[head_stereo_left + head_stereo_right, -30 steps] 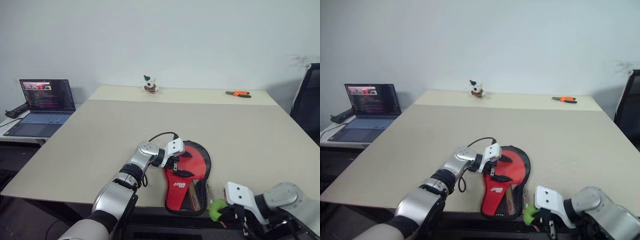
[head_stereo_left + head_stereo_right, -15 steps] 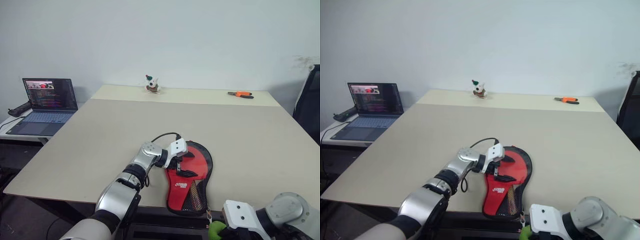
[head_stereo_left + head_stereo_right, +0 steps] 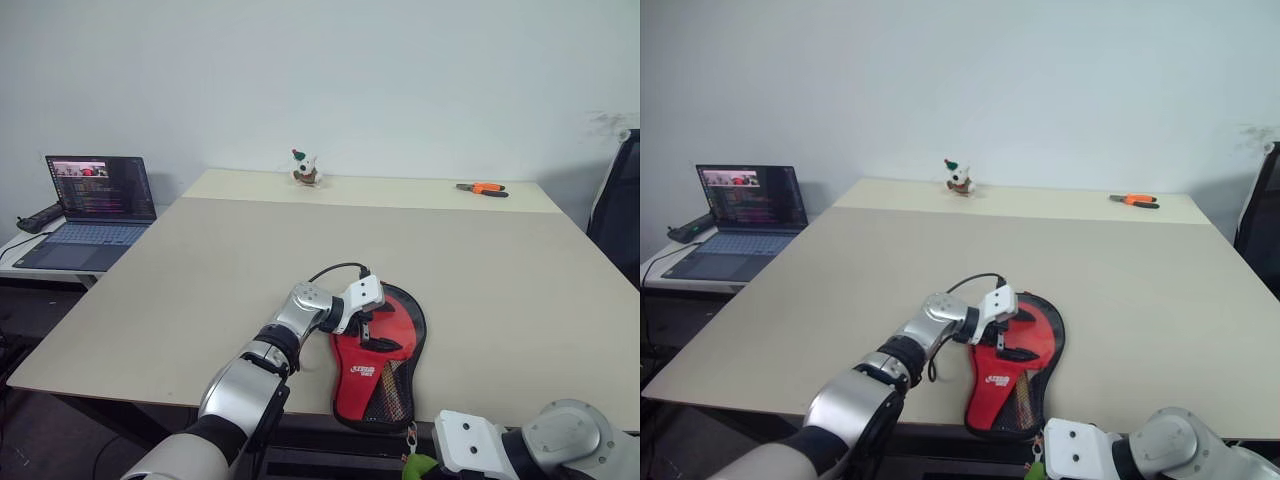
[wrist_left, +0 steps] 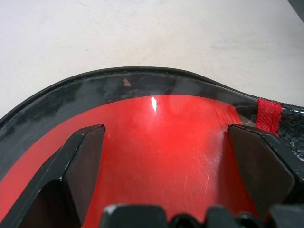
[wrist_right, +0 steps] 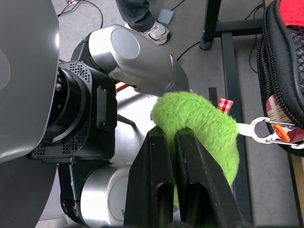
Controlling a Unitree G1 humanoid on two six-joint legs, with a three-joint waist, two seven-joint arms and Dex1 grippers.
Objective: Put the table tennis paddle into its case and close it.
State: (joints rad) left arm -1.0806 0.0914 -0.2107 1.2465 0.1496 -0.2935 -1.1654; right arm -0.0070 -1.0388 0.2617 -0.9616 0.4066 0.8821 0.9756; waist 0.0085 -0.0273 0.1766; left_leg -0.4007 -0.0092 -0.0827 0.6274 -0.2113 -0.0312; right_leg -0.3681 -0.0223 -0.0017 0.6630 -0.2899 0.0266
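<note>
The case (image 3: 380, 355) is seen lying at the near edge of the table (image 3: 200, 260), its red panel up and its narrow end reaching the table's rim. The left gripper (image 3: 372, 328) is held over the case's round part with its fingers (image 4: 85, 161) spread wide on either side of the glossy red surface. The right gripper (image 5: 172, 156), below the table's near edge, is pinched together on the fuzzy green tag (image 5: 199, 128), which is linked by a metal clip (image 5: 270, 130) to the case's zipper rim.

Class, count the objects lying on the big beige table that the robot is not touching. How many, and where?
2: a small white figurine with a green cap at the far edge, centre, and an orange-handled tool at the far right. Others may be hidden.
</note>
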